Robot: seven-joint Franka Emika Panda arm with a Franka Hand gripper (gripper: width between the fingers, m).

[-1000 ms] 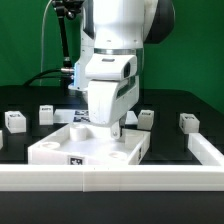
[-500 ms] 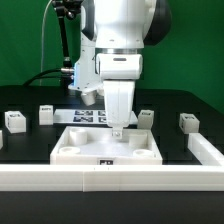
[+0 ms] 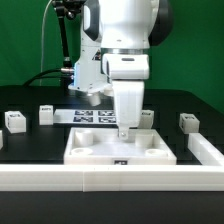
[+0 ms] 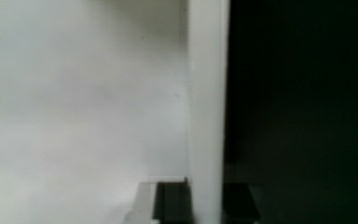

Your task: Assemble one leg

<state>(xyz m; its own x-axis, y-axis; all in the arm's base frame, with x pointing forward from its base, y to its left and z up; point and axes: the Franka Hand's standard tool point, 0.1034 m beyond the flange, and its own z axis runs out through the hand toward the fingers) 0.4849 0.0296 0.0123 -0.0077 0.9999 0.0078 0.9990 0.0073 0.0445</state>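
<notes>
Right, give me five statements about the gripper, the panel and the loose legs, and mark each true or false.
1. The gripper is down at the far rim of the white panel. True.
2. The gripper carries a leg. False: its fingers are at the panel's rim, and the legs in view sit on the table.
3. The far-left leg stands apart from the panel. True.
4. The marker board lies on top of the panel. False: it lies on the table behind the panel.
5. The far-right leg touches the panel. False: bare table shows between them.
</notes>
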